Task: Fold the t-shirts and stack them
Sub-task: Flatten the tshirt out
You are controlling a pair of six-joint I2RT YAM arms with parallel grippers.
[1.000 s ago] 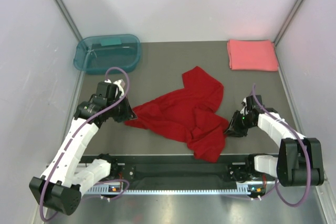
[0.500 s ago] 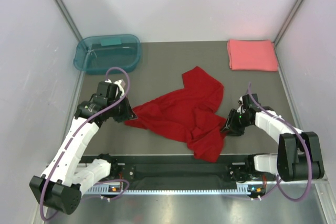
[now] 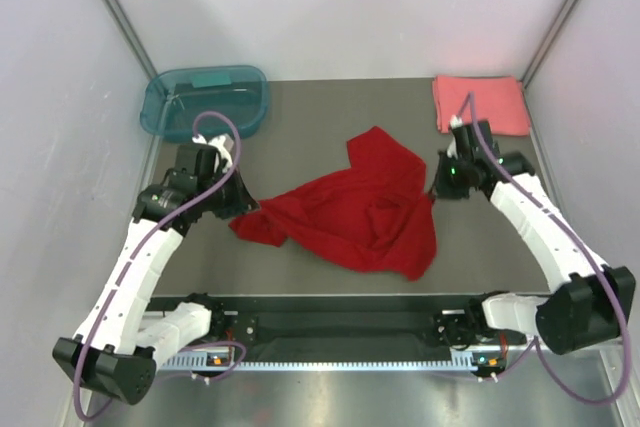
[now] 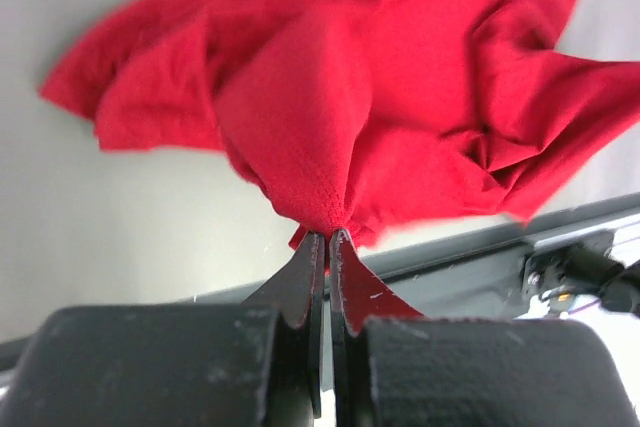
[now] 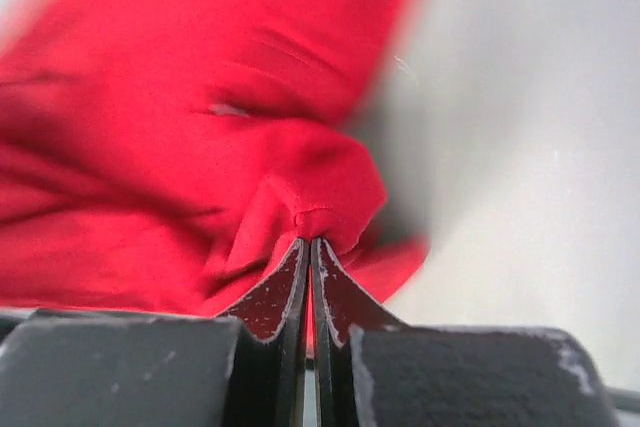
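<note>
A deep red t-shirt (image 3: 355,212) lies crumpled across the middle of the grey table. My left gripper (image 3: 233,209) is shut on its left edge; the left wrist view shows the jaws pinched on a peak of the red cloth (image 4: 330,147). My right gripper (image 3: 437,190) is shut on the shirt's right edge, lifted off the table; the right wrist view shows the red cloth (image 5: 250,147) bunched between its jaws. A coral-pink t-shirt (image 3: 480,104), folded into a neat rectangle, lies at the back right corner.
A teal translucent plastic tub (image 3: 205,102) stands at the back left. White walls close in the table on three sides. The black rail (image 3: 340,327) with the arm bases runs along the near edge.
My right gripper has closed on the shirt's right side and pulled it up and toward the back. My left gripper has shifted slightly back and left with its edge.
</note>
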